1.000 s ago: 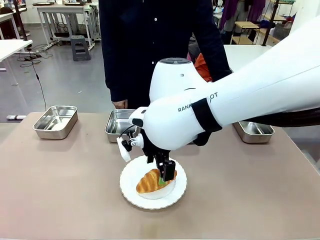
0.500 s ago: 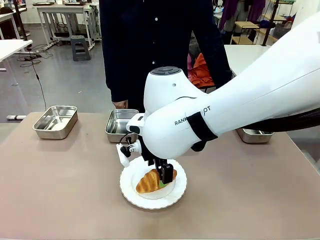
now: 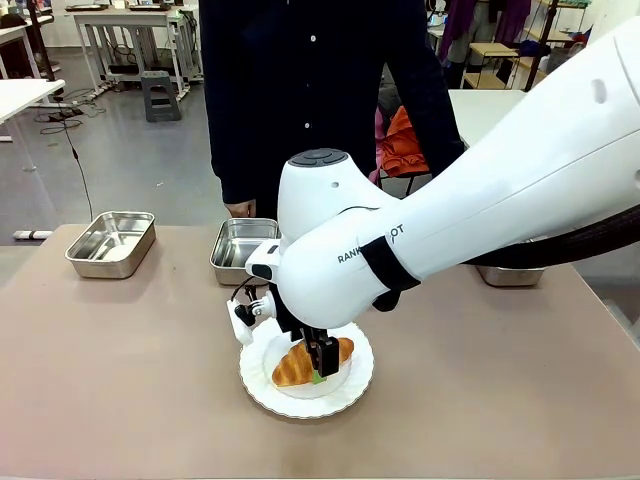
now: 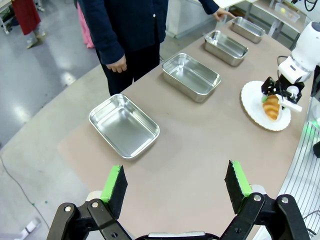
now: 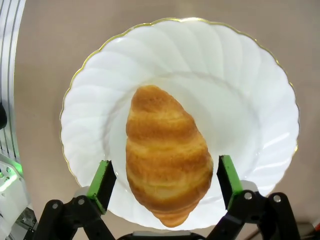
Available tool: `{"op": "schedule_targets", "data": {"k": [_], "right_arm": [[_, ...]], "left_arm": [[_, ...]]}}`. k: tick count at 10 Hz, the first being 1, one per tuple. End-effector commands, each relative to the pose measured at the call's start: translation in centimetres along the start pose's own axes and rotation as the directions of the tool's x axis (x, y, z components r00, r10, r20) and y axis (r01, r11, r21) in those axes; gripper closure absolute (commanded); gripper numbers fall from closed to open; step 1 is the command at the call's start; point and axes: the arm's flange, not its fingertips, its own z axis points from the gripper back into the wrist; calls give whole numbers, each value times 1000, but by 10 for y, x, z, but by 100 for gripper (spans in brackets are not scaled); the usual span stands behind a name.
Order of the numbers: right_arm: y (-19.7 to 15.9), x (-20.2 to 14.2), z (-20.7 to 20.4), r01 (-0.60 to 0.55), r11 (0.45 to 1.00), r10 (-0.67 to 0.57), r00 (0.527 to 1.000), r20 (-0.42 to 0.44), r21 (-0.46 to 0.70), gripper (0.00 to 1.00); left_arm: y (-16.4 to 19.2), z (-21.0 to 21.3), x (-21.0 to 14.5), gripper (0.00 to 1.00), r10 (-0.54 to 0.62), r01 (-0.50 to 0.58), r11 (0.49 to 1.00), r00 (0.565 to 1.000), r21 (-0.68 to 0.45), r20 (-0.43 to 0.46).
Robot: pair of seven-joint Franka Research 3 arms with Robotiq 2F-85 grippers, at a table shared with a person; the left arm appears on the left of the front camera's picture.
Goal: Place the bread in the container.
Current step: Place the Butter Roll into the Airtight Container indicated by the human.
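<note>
Right gripper pointing down, jaws wide apart — left gripper likewise spread

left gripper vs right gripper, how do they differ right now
The right gripper straddles the bread on the white plate; the left gripper has nothing between its jaws. The right gripper is down at the plate; the left gripper hangs well above the table. Both are open, with the same black and green build.

Bread lies on plate, at table front centre. Right gripper straddles bread, 1 finger each side, not touching. 4 containers form 1 row behind plate. Person stands behind row.
</note>
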Motion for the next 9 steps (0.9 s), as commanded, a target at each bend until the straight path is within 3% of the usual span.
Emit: {"op": "schedule_targets", "data": {"k": [1,4,5,6,7,8,9], "right_arm": [[-6,6,-7,16,1000,-17,1000,-26,-15,0],[-4,6,-13,13,1000,-13,999,-36,-13,0],[-5,5,-14,16,1000,-16,999,-42,-15,16],[-6,3,-16,15,1000,-16,999,-41,-15,20],[-6,2,-16,11,1000,-12,999,-43,-18,36],[-5,2,-15,11,1000,-11,999,-44,-21,40],[-6,1,-15,9,1000,-10,999,-47,-23,56]], "left_arm": [[-2,1,1,0,-8,8,1000,1000,-3,9],[-2,1,1,0,-8,8,1000,1000,-3,9],[-2,1,1,0,-8,8,1000,1000,-3,9],[-2,1,1,0,-8,8,1000,1000,-3,9],[-2,1,1,0,-8,8,1000,1000,-3,9],[-2,1,1,0,-8,8,1000,1000,-3,9],[-2,1,1,0,-8,8,1000,1000,-3,9]]}}
